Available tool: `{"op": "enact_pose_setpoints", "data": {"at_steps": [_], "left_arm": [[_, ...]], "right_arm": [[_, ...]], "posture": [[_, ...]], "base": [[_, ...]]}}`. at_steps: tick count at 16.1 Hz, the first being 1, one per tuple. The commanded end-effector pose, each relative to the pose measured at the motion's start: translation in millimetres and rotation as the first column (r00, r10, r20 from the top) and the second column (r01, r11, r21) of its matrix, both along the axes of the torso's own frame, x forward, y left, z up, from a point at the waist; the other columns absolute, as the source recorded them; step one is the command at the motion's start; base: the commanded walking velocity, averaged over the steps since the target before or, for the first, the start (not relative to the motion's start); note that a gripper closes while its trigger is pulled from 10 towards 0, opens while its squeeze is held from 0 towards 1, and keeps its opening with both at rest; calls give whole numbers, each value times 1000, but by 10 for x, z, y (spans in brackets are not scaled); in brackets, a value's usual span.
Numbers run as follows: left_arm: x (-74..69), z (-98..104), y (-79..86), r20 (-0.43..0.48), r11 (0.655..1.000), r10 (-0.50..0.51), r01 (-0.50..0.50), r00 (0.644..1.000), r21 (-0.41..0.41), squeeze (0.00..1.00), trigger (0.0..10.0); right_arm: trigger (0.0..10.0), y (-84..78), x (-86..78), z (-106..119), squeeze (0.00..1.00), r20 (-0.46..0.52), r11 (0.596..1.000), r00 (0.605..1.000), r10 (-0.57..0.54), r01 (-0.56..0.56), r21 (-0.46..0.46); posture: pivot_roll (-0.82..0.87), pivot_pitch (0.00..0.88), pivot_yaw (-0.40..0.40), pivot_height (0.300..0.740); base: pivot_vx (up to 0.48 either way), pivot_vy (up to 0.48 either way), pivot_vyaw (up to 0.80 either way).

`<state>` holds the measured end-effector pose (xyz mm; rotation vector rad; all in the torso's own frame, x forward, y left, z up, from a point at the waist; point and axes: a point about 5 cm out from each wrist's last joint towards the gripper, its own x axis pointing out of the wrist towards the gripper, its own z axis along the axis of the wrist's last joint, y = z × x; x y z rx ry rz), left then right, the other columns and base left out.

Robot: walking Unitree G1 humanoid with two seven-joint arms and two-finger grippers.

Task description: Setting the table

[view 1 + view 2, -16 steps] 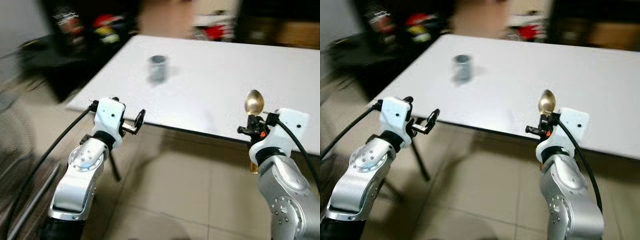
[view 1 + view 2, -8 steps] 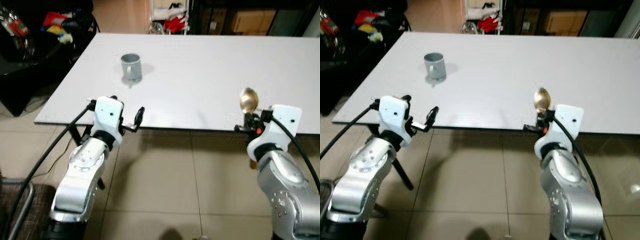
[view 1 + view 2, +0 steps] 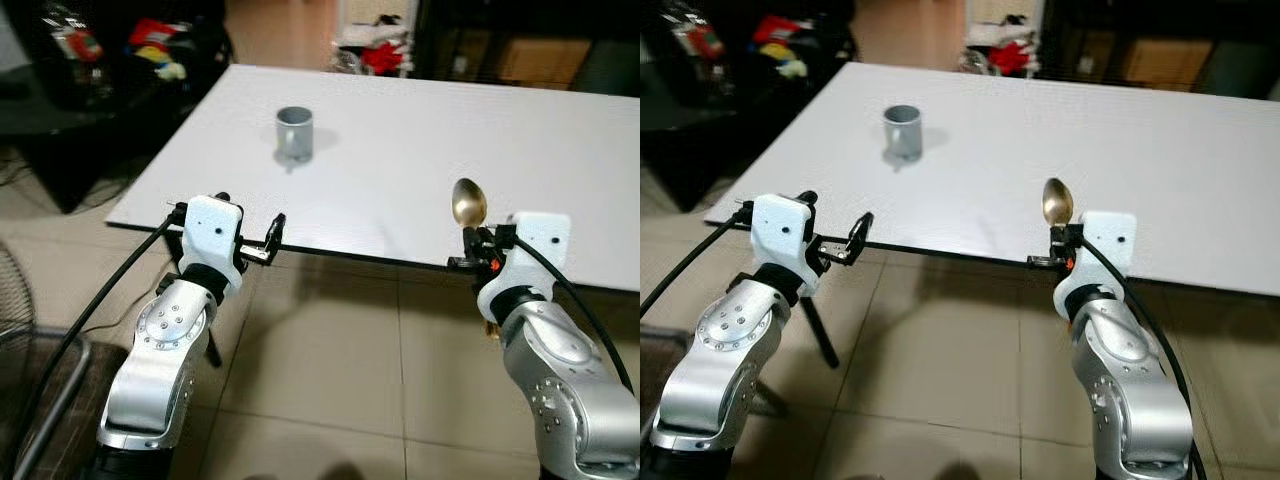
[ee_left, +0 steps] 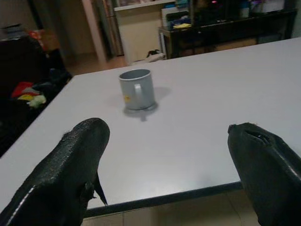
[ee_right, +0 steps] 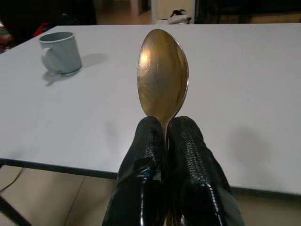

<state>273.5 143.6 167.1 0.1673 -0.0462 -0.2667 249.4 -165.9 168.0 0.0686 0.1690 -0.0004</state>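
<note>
White table (image 3: 420,150) carries a grey mug (image 3: 294,133), far ahead of the left gripper (image 3: 272,238), whose fingers are wide apart. Right gripper (image 3: 470,250) pinches a golden spoon (image 3: 467,203) upright at the near edge.

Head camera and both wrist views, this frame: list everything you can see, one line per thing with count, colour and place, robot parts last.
Table: one, white, ahead of the robot, its near edge by both grippers.
Mug: one, grey, upright on the table's left part, far from the near edge, handle toward the robot.
Spoon: one, gold, bowl up, held over the table's near edge.
Clutter: several red and yellow items, in the dark area beyond the table's left corner; too blurred to name.
Floor: beige tiles, under and before the table.
Left gripper: one, black fingers apart, holding nothing, at the table's near edge.
Right gripper: one, black fingers closed on the spoon's handle.
</note>
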Motion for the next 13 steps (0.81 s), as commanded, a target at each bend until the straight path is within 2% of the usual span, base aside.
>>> {"op": "enact_pose_setpoints", "data": {"at_steps": [1,13], "left_arm": [[14,36,22,13,1000,4,-4,1000,2,0,10000],[57,16,-13,4,999,-42,42,999,7,0,10000]], "right_arm": [[10000,22,20,8,0,13,1000,1000,17,-17,8],[10000,5,22,-7,0,28,999,1000,10,-11,30]], "posture": [[87,0,39,740],[54,0,65,740]], "base": [[289,0,800],[280,0,0]]}}
